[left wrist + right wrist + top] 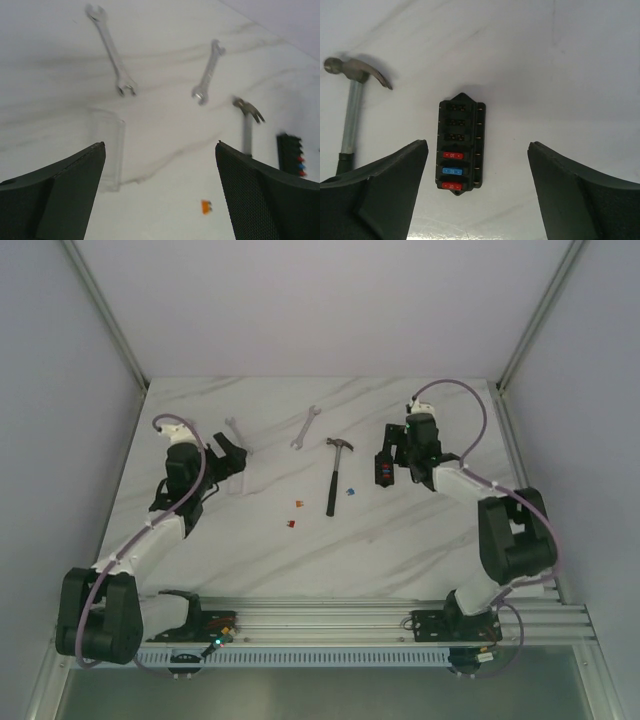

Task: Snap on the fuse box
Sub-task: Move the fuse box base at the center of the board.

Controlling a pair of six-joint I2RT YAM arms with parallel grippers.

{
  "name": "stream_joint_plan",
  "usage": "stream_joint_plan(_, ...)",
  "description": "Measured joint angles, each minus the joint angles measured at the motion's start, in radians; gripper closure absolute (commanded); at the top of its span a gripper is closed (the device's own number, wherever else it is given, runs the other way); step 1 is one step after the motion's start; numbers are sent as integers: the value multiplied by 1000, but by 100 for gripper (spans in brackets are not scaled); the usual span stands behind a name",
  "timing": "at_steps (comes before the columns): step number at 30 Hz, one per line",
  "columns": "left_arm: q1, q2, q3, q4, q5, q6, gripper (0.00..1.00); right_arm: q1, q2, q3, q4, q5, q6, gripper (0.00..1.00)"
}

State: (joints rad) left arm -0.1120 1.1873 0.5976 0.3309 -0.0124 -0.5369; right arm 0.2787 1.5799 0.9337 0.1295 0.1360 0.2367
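The fuse box (pixel 461 147) is a small black box lying flat on the table. It has two red fuses and one blue fuse at its near end and three bare slots beyond them. In the top view the fuse box (pixel 382 469) lies right of the hammer. My right gripper (pixel 477 144) is open and hovers above the box, its fingers spread wide to either side; in the top view the right gripper (pixel 397 453) is just over it. My left gripper (pixel 160 145) is open and empty above a clear plastic cover (pixel 106 150). In the top view the left gripper (pixel 232 457) is at the left of the table.
A black-handled hammer (pixel 336 475) lies mid-table, with two wrenches (pixel 305 427) (pixel 236 430) behind it. Tiny loose fuses lie nearby: orange (pixel 297 504), red (pixel 290 525), blue (pixel 351 490). The left wrist view shows the orange fuse (pixel 206 206) and the fuse box (pixel 291 155) at its right edge.
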Motion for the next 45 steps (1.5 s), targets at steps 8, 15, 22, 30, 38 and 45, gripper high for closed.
stream_joint_plan(8, -138, 1, 0, -63, 43, -48, 0, 38, 167, 102, -110, 3, 44, 24)
stream_joint_plan(15, -207, 38, 2, -88, 50, -50, 0, 68, 219, 148, -145, 6, 47, 41)
stream_joint_plan(22, -236, 58, 3, -103, 68, -50, 0, 68, 219, 148, -171, 10, 13, 57)
stream_joint_plan(30, -259, 65, 11, -119, 115, -54, 0, 77, 178, 113, -195, 2, -60, 63)
stream_joint_plan(38, -290, 39, 14, -163, 161, -66, 0, 159, -19, -55, -314, -12, -43, 63)
stream_joint_plan(45, -318, -8, 14, -188, 173, -96, 0, 327, -145, -162, -394, -4, 152, 48)
